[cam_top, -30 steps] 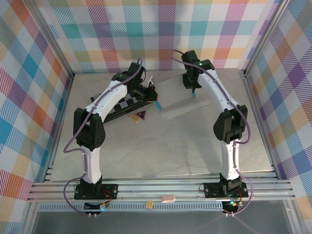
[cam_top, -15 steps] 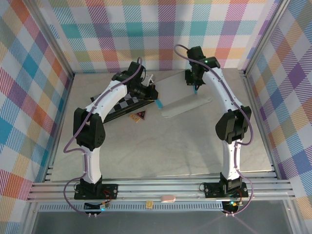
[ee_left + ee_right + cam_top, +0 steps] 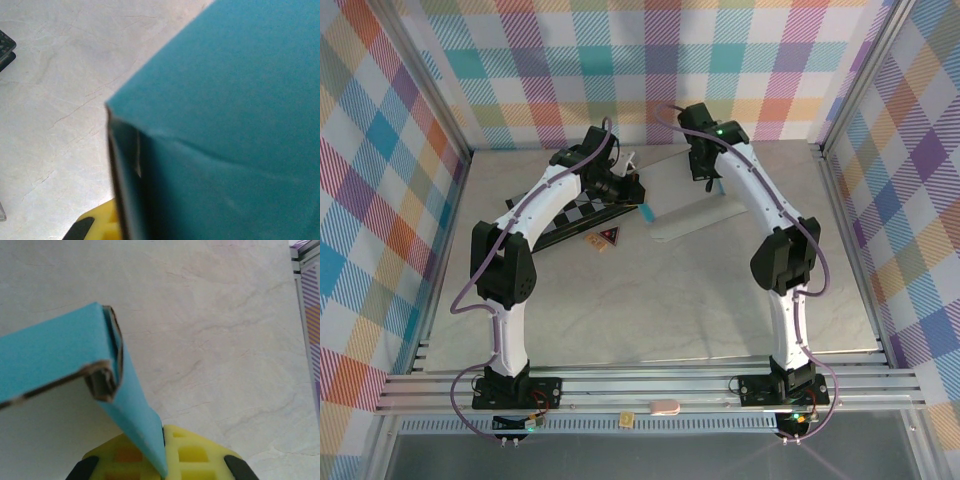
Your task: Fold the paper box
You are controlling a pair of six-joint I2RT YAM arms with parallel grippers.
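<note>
The paper box (image 3: 692, 208) lies at the back of the table between both arms, its pale inner side facing up in the top view. My left gripper (image 3: 640, 200) is shut on its left edge, where a teal strip shows. In the left wrist view the teal cardboard (image 3: 225, 125) covers most of the picture, beside one yellow finger (image 3: 97, 226). My right gripper (image 3: 713, 182) holds the box's far right edge. Its yellow pads (image 3: 200, 452) are shut on a teal flap (image 3: 137, 415), and the folded teal edge (image 3: 50, 355) rises to the left.
A black-and-grey checkered board (image 3: 575, 215) lies under the left arm; its corner (image 3: 5, 47) shows at the left wrist view's edge. A small dark triangular piece (image 3: 608, 237) sits just in front of it. The aluminium frame (image 3: 306, 285) bounds the table on the right.
My right gripper rose slightly, turned a little and closed on the box's right edge. The left gripper has stayed in place on the box.
</note>
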